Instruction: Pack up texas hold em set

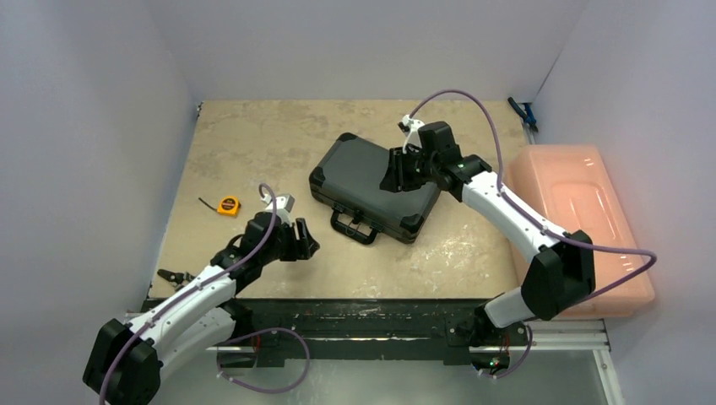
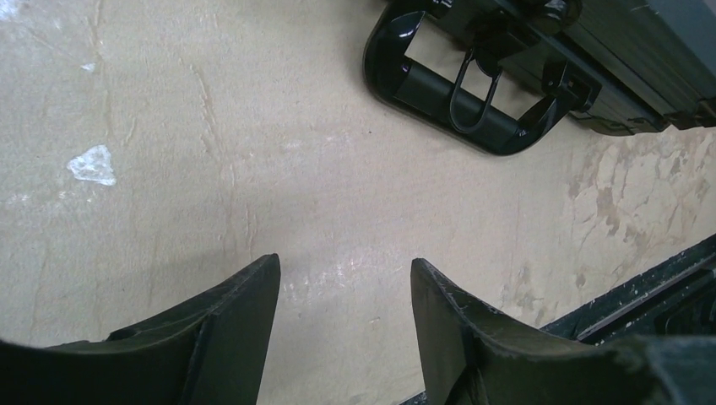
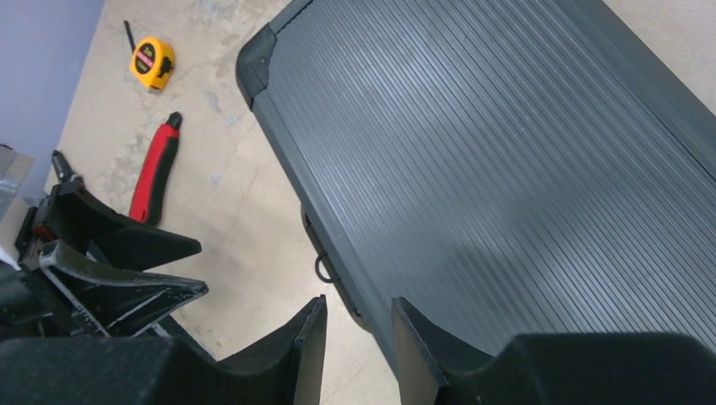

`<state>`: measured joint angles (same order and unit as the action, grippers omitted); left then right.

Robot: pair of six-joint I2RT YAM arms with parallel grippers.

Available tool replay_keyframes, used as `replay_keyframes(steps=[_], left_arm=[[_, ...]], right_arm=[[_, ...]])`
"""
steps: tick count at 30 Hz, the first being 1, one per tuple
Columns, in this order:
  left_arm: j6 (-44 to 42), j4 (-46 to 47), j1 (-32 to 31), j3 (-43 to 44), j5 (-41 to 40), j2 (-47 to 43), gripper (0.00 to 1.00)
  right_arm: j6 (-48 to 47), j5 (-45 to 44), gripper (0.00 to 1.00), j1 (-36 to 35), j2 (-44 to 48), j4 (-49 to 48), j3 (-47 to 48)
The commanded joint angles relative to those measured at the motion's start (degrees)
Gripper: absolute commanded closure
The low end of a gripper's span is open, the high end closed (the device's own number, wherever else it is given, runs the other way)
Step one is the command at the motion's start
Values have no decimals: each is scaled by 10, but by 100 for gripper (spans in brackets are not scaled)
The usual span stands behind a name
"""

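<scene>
One scuffed beige table [image 1: 253, 143] under everything. Along its right side, a large translucent pink bin [image 1: 591, 211], long side running front to back.

Mid-table, a black hard briefcase [image 1: 365, 179]: lid down, ribbed top facing up, set at an angle with one corner toward the back wall. Latched or not: cannot tell. On its near long side, the handle [image 1: 353, 228], folded flat against the tabletop and pointing toward the table's near edge.

Above the briefcase's right half, the right gripper [image 3: 359, 301]: fingers a narrow gap apart, nothing between them, tips over the lid's handle-side edge. Above the lid, not touching it.

Left of the handle and near it, the left gripper [image 2: 344, 263]: fingers spread wider, nothing between them, over the tabletop and apart from the case.

Left of the briefcase, flat on the table, a red-handled knife [image 3: 154, 177], seen from the right wrist only. Just beyond it, toward the back, a yellow tape measure [image 1: 228, 205] with a short dark tail sticking out.

At the table's back right corner, a small blue-handled tool [image 1: 523, 111], too small to name.
</scene>
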<state>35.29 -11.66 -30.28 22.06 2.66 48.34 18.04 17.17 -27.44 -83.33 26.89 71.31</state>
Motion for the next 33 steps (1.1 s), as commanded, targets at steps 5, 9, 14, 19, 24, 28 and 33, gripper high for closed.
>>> replay_keyframes(steps=[5, 9, 14, 19, 24, 28, 33], left_arm=[[4, 83, 2, -29, 34, 28, 46], [18, 103, 2, -44, 43, 39, 49], [30, 138, 2, -40, 47, 77, 53], [42, 172, 1, -24, 48, 118, 57], [50, 203, 1, 16, 43, 187, 70], [69, 230, 1, 42, 44, 249, 79], [93, 296, 1, 47, 77, 312, 85]], right_arm=[[-6, -3, 63, -3, -31, -36, -52], [14, -16, 64, -3, -35, -49, -97], [22, -45, 64, -3, -50, -48, -130], [24, -64, 65, -3, -61, -41, -136], [27, -77, 65, -3, -61, -36, -124], [27, -80, 65, -3, -68, -30, -90], [25, -75, 65, -3, -84, -28, -56]])
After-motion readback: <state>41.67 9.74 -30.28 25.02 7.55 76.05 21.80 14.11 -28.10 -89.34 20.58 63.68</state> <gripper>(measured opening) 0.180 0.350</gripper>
